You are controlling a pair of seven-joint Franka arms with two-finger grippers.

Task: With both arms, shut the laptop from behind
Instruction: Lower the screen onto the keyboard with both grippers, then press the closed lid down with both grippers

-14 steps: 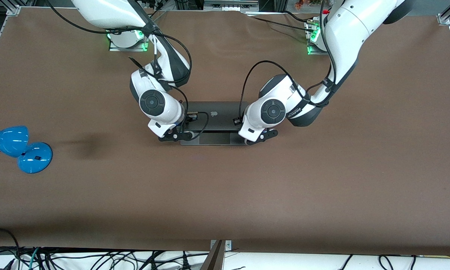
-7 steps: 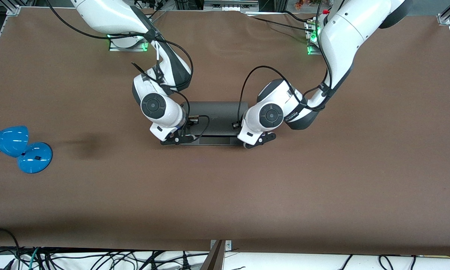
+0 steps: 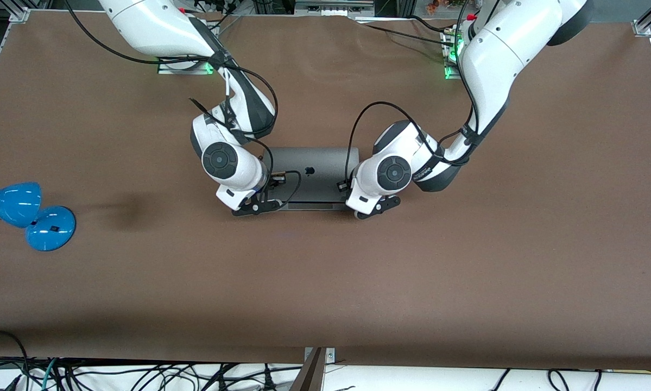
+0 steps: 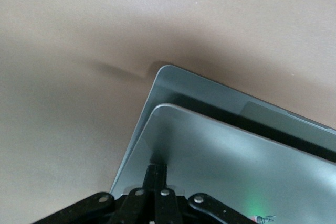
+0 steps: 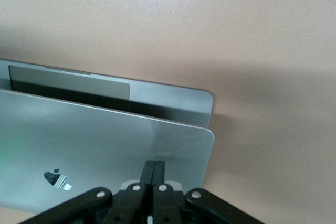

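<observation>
Lowered further since half a second ago: lid of the laptop (image 3: pixel 309 176), now almost flat over its base, apple logo plain in the front view where a moment back only a dark slope showed. Narrower too, the strip of base left uncovered along the edge nearest the front camera. Both grippers carried slightly forward and down with the lid.

Mid-table, between the two arms, hinge edge toward the robots' bases, opening edge toward the front camera. Seen in both wrist views: a thin dark gap between lid and base, trackpad (image 5: pixel 68 88) partly visible through it from the right wrist.

Pressed on the lid's outer face near the corner toward the right arm's end of the table: right gripper (image 3: pixel 256 206), fingers (image 5: pixel 153 174) brought together into one narrow black wedge, tips touching the metal, nothing clamped between them. Same posture for the left gripper (image 3: pixel 377 207) at the corner toward the left arm's end, fingers (image 4: pixel 156 178) closed against each other and resting on the lid.

Well apart, at the table's edge toward the right arm's end: blue desk lamp (image 3: pixel 26 214), head beside its round foot, untouched on the brown tabletop (image 3: pixel 466 271).
</observation>
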